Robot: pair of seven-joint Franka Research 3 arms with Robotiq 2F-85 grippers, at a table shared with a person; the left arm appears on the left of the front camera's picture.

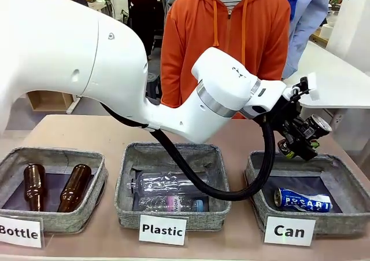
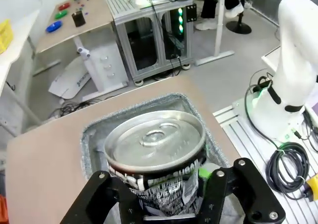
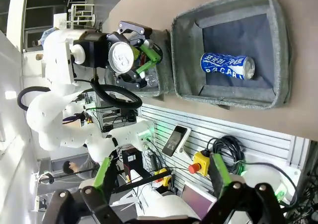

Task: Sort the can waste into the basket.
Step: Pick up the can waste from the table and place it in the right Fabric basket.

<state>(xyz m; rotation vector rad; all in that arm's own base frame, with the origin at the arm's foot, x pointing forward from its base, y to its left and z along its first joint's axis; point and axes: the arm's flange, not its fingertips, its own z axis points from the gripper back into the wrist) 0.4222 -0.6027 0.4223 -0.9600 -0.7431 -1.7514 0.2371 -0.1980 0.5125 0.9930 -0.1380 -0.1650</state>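
Black can (image 2: pixel 156 157) clamped in left gripper (image 1: pixel 300 135), above far edge of Can basket (image 1: pixel 347 217); blue can (image 1: pixel 302 199) lies inside. Right gripper (image 3: pixel 161 177) fingers spread, empty.

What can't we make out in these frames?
- Black can: in the left wrist view the left gripper covers its lower half, so the print is partly hidden.
- Grey basket below it: the can hides its inside there.
- Blue can: in the front view its underside is out of sight.
- Plastic bottles: the front view's arm cable crosses them, and clear on clear makes the count uncertain.
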